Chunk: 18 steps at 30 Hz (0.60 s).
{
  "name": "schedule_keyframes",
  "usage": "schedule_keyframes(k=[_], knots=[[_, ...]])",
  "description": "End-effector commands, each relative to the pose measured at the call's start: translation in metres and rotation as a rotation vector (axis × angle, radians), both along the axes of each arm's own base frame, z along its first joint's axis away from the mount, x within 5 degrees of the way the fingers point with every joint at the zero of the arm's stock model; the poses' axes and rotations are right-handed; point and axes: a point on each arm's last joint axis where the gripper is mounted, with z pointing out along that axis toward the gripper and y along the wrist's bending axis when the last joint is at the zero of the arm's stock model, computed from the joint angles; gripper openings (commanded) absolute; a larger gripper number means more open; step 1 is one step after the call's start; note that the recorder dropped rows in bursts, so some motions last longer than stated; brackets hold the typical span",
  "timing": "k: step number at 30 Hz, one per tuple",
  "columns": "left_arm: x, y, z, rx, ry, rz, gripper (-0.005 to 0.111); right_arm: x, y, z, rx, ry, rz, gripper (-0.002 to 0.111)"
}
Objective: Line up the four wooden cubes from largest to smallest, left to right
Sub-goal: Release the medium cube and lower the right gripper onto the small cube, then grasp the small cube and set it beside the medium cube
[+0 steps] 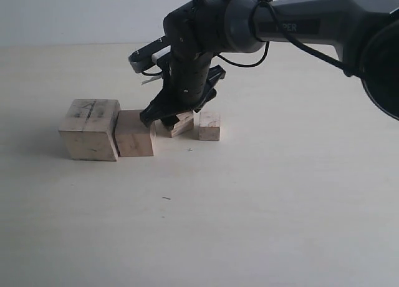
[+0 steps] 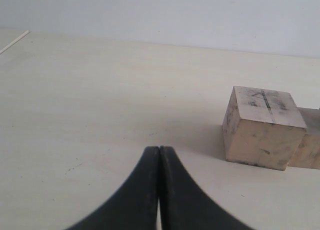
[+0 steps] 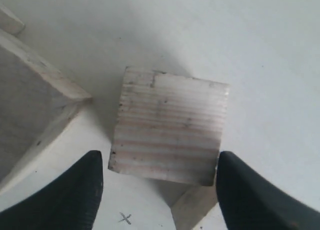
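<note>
Two dark right fingers (image 3: pixel 75 195) stand apart on either side of the third cube (image 3: pixel 170 125). A sliver of desk shows between one finger and the wood, so they bracket it without clamping it yet. In the exterior view this cube (image 1: pixel 176 123) sits skewed, its faces turned out of square with its neighbours. The second cube (image 1: pixel 134 134) is close on one side and the smallest cube (image 1: pixel 209 126) just beside it on the other. The largest cube (image 1: pixel 90 128), scribbled on top, touches the second at the far left of the row. All four already run large to small, left to right, on the desk (image 1: pixel 262 224).

The step in hand looks like straightening that third cube. To do it well, close evenly on two opposite flat faces, not across corners, so the block does not twist away. Then turn it square and set it down without nudging either neighbour.

The left fingers (image 2: pixel 147 190) are pressed together, holding nothing, well above bare desk near the largest cube.
</note>
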Motion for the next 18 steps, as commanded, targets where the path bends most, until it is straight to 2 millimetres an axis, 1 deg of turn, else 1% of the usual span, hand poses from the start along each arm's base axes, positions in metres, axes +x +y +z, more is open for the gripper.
schedule_keyframes(k=[1, 7, 9, 11, 14, 16, 18], knots=[[-0.0002, -0.0003, 0.0012, -0.008, -0.015, -0.003, 0.000, 0.0025, -0.0010, -0.0003, 0.000, -0.015, 0.016, 0.059], [-0.0002, -0.0003, 0.0012, -0.008, -0.015, -0.003, 0.000, 0.0044, 0.0014, 0.0007, 0.026, -0.038, 0.019, 0.059], [-0.0002, -0.0003, 0.0012, -0.008, -0.015, -0.003, 0.000, 0.0043, 0.0013, 0.0006, 0.025, -0.036, 0.019, 0.055], [-0.0002, -0.0003, 0.0012, -0.008, -0.015, -0.003, 0.000, 0.0039, 0.0008, 0.0004, 0.020, -0.032, 0.018, 0.044], [-0.0002, -0.0003, 0.0012, -0.008, -0.015, -0.003, 0.000, 0.0032, -0.0001, 0.0001, 0.004, -0.028, 0.039, 0.017], [-0.0002, -0.0003, 0.0012, -0.008, -0.015, -0.003, 0.000, 0.0028, -0.0006, -0.0002, -0.008, -0.027, 0.059, 0.002], [-0.0002, -0.0003, 0.0012, -0.008, -0.015, -0.003, 0.000, 0.0018, -0.0019, -0.0007, -0.028, -0.018, 0.079, 0.000]])
